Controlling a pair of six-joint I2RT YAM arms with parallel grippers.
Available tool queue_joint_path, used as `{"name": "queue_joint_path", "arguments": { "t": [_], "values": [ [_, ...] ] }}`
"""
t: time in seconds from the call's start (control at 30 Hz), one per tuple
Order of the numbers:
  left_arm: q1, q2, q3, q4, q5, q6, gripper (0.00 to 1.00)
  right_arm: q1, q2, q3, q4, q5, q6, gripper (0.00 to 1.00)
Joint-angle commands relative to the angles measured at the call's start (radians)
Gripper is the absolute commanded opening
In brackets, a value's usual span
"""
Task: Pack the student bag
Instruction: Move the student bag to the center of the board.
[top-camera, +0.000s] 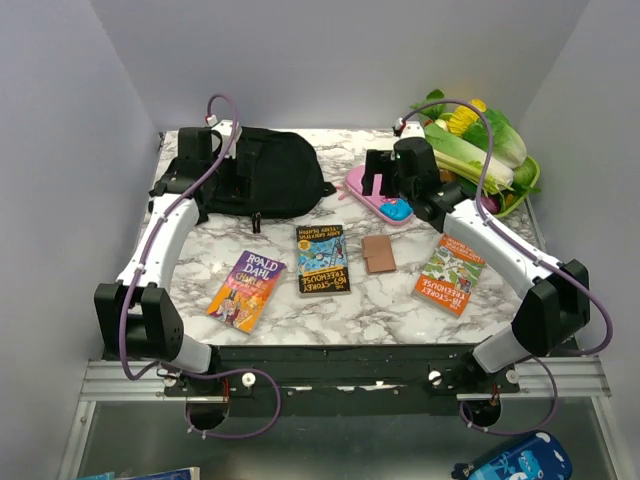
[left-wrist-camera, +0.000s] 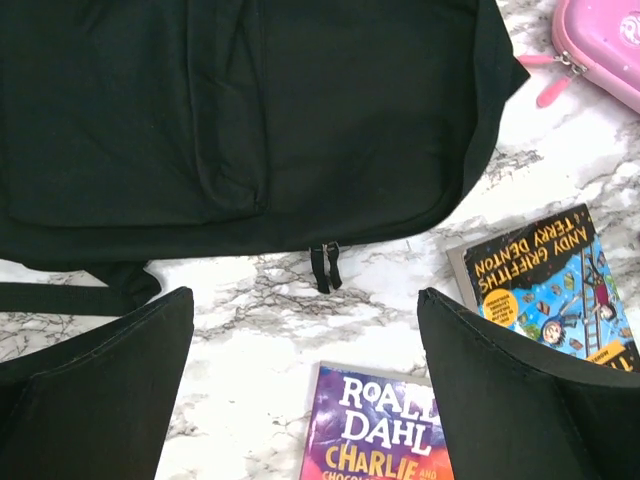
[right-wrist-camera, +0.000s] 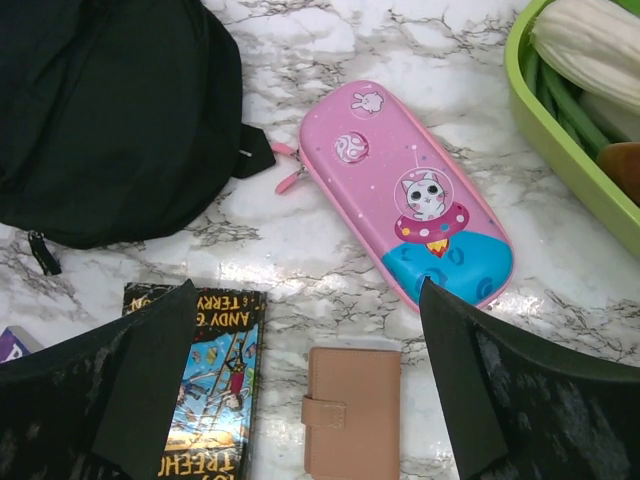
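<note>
1. One bag (top-camera: 265, 185) lies back-left on the desk (top-camera: 390, 300).
2. Three books (top-camera: 246, 290) (top-camera: 322, 259) (top-camera: 449, 274), one pink case (right-wrist-camera: 408, 193), one brown wallet (right-wrist-camera: 352, 410) probably, one vegetable tray (top-camera: 524, 187).
3. Both spread, empty: left fingers (left-wrist-camera: 110, 380), right fingers (right-wrist-camera: 500, 390).

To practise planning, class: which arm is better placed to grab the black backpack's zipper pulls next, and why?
Left, probably. The left gripper hangs open at the edge of the student bag, with the zipper pulls centred just ahead in its wrist view. The right gripper hovers by the pink pencil case.
</note>
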Motion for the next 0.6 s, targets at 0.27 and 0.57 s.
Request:
{"name": "queue_joint_path", "arguments": {
  "t": [0.27,0.57],
  "values": [
    [-0.005,0.259,0.181,0.088,-0.25,-0.063,0.99,0.039,0.0,-0.045,0.017,0.018,-0.015,1.0],
    [-0.005,0.523,0.392,0.037,-0.324,-0.107,0.96,0.058,-0.127,-0.199,0.075,0.024,-0.03,0.97]
  ]
}}
